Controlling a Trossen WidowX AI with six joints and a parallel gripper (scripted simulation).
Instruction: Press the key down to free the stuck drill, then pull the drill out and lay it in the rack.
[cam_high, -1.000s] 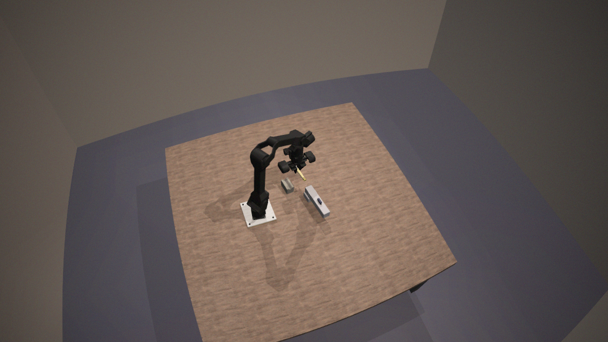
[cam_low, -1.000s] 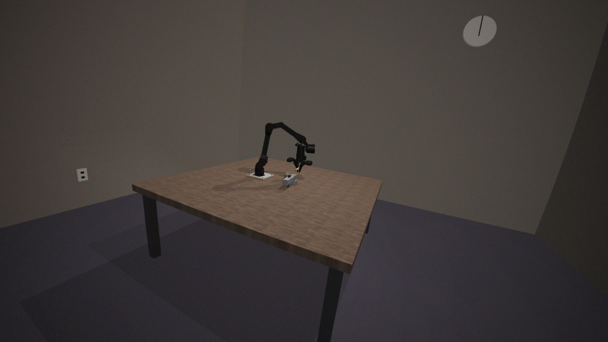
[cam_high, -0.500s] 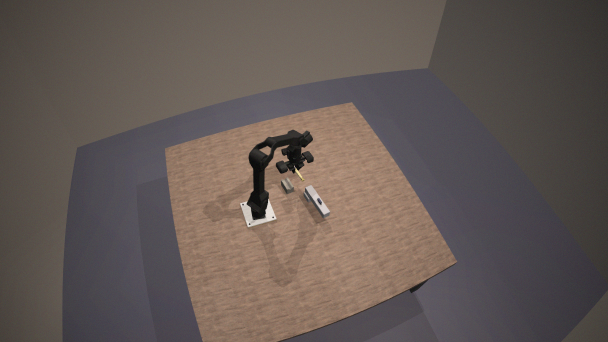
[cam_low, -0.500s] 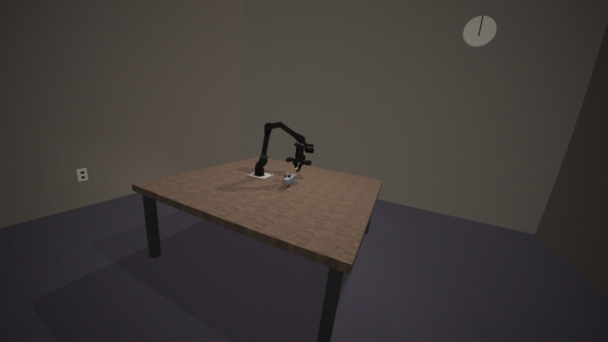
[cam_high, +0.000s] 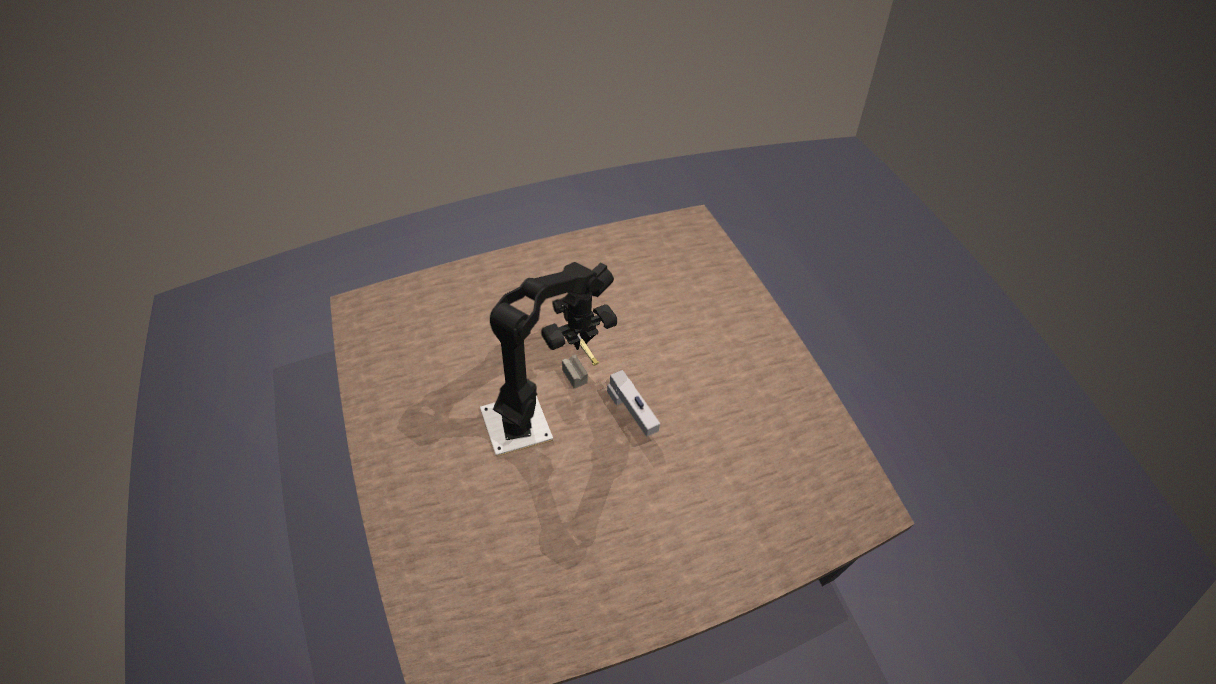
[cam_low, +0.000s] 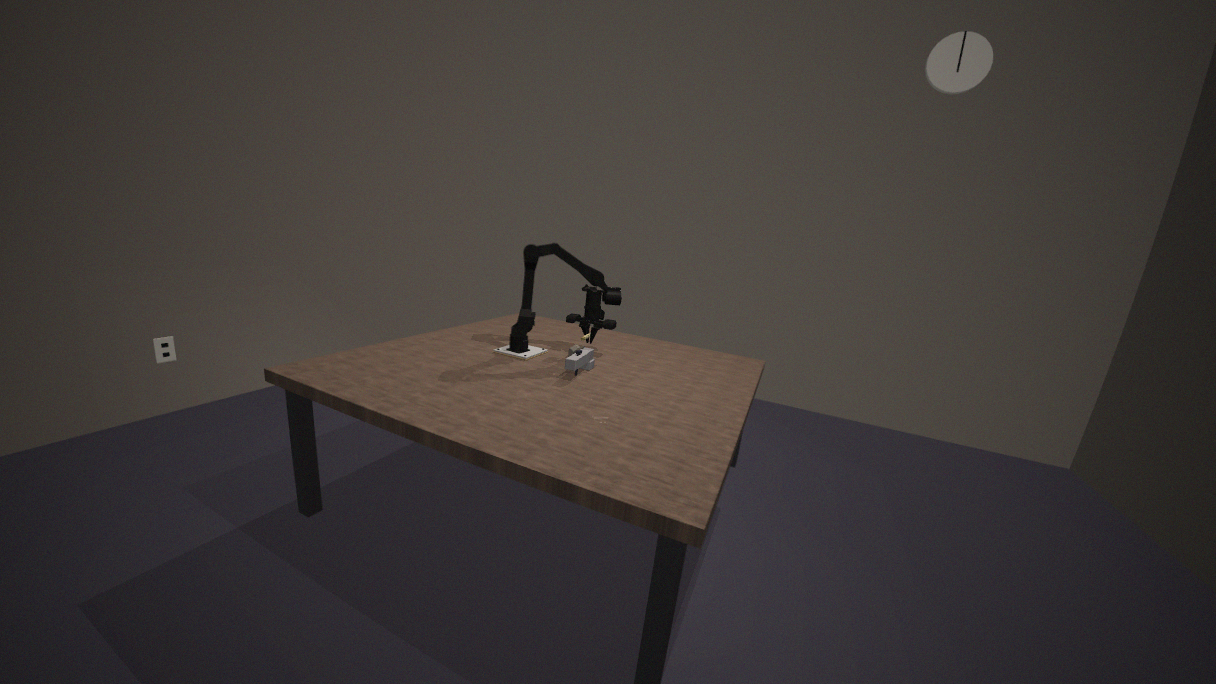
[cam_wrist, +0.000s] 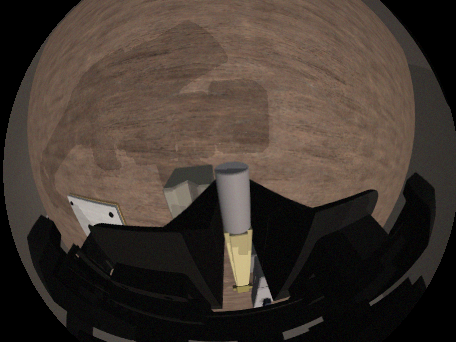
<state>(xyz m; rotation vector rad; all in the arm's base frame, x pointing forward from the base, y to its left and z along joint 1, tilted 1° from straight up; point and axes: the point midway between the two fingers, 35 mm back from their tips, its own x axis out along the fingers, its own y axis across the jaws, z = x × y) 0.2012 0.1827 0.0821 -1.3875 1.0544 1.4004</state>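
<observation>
My gripper (cam_high: 579, 342) (cam_wrist: 230, 183) is shut on the drill, which has a grey round shank and a flat yellow blade. The drill (cam_high: 589, 353) (cam_wrist: 241, 262) is out of the housing and held in the air, its yellow end pointing down the wrist view. The light grey long housing (cam_high: 629, 393) (cam_low: 579, 361) stands on the table beyond the drill's yellow end. The small dark key (cam_high: 638, 401) (cam_wrist: 267, 301) sits on its top. The rack (cam_high: 574, 371) (cam_wrist: 190, 176), a grey-beige grooved block, stands beside and below the gripper and looks empty. The fingers partly hide it in the wrist view.
The white base plate (cam_high: 537, 435) (cam_wrist: 96, 210) of my arm stands on the wooden table (cam_high: 722, 510) (cam_low: 510, 408), to the left of the rack and housing in the top view. The arm's shadow lies across the table.
</observation>
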